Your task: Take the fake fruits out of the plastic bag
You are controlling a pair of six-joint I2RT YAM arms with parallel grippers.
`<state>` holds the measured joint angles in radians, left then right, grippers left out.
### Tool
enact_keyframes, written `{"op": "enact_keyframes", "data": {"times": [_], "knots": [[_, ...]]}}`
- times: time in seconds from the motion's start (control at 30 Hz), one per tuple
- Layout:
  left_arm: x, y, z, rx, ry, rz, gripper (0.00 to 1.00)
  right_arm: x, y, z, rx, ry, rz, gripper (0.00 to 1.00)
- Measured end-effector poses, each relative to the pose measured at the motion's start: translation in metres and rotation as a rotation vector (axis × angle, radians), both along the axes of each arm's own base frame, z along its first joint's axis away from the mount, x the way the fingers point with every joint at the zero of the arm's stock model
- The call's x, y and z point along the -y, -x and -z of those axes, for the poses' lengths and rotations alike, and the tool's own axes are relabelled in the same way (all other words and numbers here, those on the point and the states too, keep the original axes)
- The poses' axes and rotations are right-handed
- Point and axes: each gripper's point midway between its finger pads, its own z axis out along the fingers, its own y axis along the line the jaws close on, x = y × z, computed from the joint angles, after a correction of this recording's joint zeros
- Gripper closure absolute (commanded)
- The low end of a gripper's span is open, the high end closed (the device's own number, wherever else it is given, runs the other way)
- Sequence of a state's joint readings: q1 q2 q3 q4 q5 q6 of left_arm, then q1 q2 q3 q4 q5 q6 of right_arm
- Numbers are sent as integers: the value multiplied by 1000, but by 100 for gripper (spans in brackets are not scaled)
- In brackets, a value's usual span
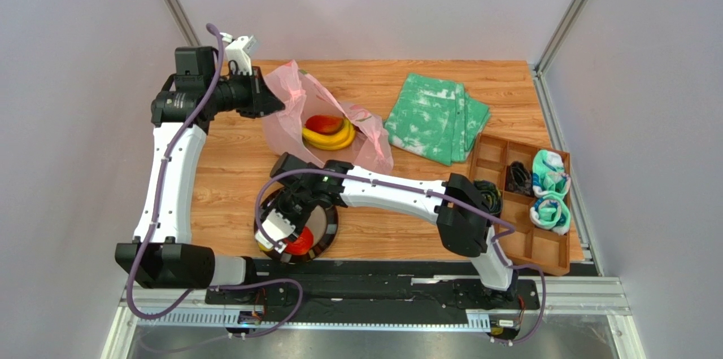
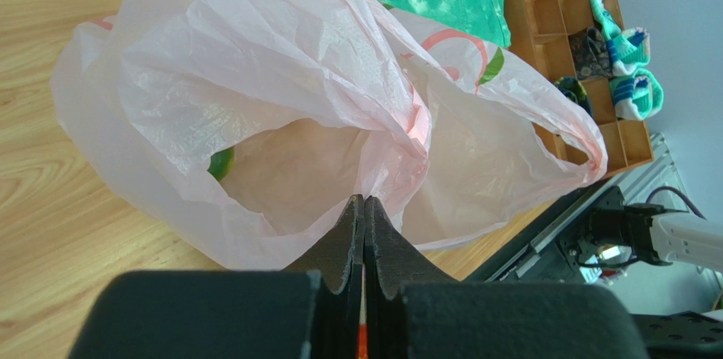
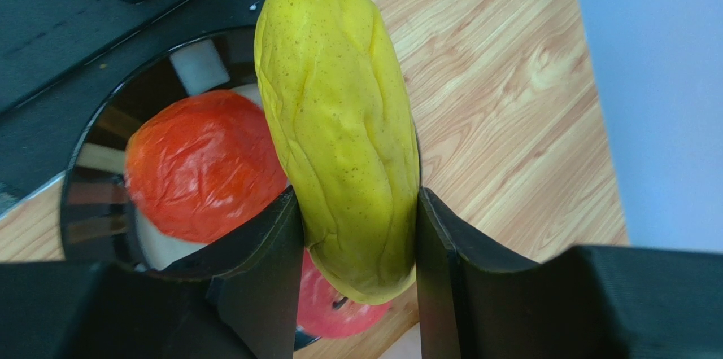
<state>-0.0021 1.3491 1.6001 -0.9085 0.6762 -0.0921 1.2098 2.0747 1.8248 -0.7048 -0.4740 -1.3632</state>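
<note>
1. Top view: your right gripper [image 1: 280,228] hangs over the dark plate [image 1: 332,225]. The bananas [image 1: 333,139] lie in the plastic bag [image 1: 284,109], well apart from it.
2. Left wrist: your left gripper [image 2: 365,204] is pinched together on the bag's rim.
3. Right wrist: the jaws clamp a yellow fruit [image 3: 339,122], maybe a papaya. Its long axis points out ahead of the fingers, with the red fruits [image 3: 204,164] just beneath.

**Materials and surface finishes**

Plastic bag [image 2: 255,80]: thin translucent pink film, crinkled. Yellow fruit [image 3: 339,139]: dull-sheened plastic, speckled and creased. Red fruit [image 3: 204,164], left of it: glossy, wrinkled skin. Dish [image 3: 93,207]: black, mirror-glossy. Table [image 1: 229,181]: smooth wood grain. Folded cloth [image 1: 433,118], upper right: matt green-and-white fabric.
</note>
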Motion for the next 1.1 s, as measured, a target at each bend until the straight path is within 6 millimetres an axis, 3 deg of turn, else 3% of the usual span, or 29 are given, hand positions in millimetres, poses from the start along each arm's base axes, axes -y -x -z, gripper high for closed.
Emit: {"op": "enact_keyframes", "data": {"times": [0.37,0.6,0.73,0.77,0.87,0.93,1.1], "knots": [[-8,16,-2,14,5,-31,100,-38,-13,25,126,-63,-102,85],[-16,21,4,-1,14,-60,100,-45,-17,48,162,-46,-142,84],[-18,23,7,-13,26,-68,100,-47,-19,55,173,-42,-149,71],[-18,24,7,-15,30,-68,100,-48,-19,55,177,-46,-150,61],[-18,24,7,-20,37,-70,100,-52,-22,53,195,-65,-152,49],[-18,24,7,-19,39,-69,100,-55,-23,51,206,-79,-152,45],[-19,24,5,-14,42,-74,100,-59,-26,50,223,-99,-147,45]]}}
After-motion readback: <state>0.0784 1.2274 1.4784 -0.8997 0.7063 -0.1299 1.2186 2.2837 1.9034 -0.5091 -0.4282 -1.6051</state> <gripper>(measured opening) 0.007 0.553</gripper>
